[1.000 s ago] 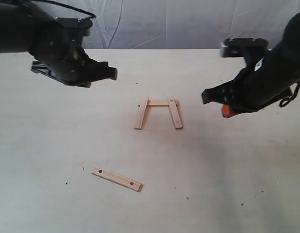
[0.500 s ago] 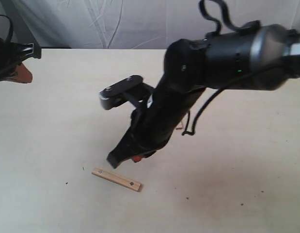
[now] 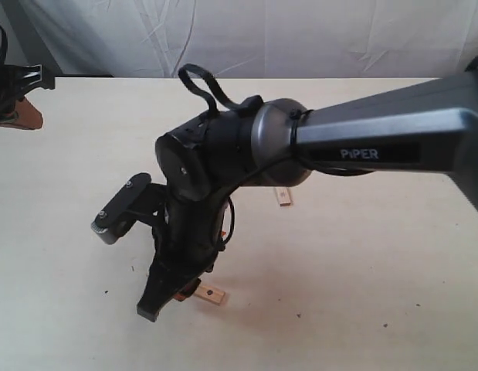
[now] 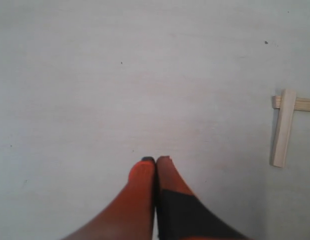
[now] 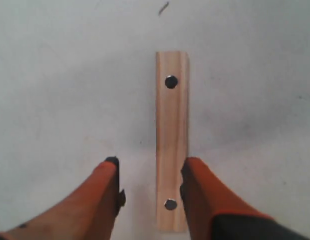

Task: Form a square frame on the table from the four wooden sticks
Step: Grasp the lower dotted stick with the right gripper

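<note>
A loose wooden stick [image 5: 172, 130] with a dark hole near each end lies flat on the table [image 3: 377, 255]. My right gripper [image 5: 150, 167] is open and straddles it, and one orange finger [image 5: 195, 175] sits right against the stick's edge. In the exterior view the right arm reaches across to the front left, and only the stick's end [image 3: 211, 294] shows beside the right gripper [image 3: 173, 297]. That arm hides most of the partial frame; one stick end [image 3: 283, 198] peeks out. The left wrist view shows two crossed sticks [image 4: 283, 127]. My left gripper [image 4: 156, 160] is shut and empty, far left [image 3: 18, 112].
A wrinkled grey-white cloth [image 3: 300, 39] hangs behind the table's far edge. The right arm's thick grey body [image 3: 362, 147] spans the middle of the table. A few dark specks [image 3: 300, 314] dot the tabletop near the front.
My right arm has swung from the right side across to the front left and come down over the loose stick. The left arm has pulled back to the far left edge.
</note>
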You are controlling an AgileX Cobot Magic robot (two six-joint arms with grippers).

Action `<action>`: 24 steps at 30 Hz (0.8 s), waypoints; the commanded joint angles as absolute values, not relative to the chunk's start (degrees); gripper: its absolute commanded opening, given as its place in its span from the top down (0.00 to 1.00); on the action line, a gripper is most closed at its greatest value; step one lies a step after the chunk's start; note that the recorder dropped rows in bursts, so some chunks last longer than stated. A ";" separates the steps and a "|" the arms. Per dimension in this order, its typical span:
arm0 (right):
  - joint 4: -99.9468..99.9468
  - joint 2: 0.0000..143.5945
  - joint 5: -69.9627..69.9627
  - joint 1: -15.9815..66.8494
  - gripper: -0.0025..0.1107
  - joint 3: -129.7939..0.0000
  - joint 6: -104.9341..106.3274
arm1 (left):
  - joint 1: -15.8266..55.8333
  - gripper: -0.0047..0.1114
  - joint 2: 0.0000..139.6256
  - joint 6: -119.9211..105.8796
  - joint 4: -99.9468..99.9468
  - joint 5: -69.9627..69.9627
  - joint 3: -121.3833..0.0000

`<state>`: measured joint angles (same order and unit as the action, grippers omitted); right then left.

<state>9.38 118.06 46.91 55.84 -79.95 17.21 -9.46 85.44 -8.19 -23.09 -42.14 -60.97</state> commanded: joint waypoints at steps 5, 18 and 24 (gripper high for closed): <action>6.41 120.28 42.08 56.01 0.62 -80.33 17.53 | -9.47 0.96 84.90 -9.17 -24.83 -41.28 -60.85; 6.09 122.40 42.28 56.01 0.63 -80.33 17.53 | -9.47 0.96 84.90 -9.17 -25.72 -40.35 -60.85; 6.09 122.51 43.32 56.01 0.93 -80.33 17.53 | -9.47 0.96 84.90 -9.17 -26.52 -39.84 -60.85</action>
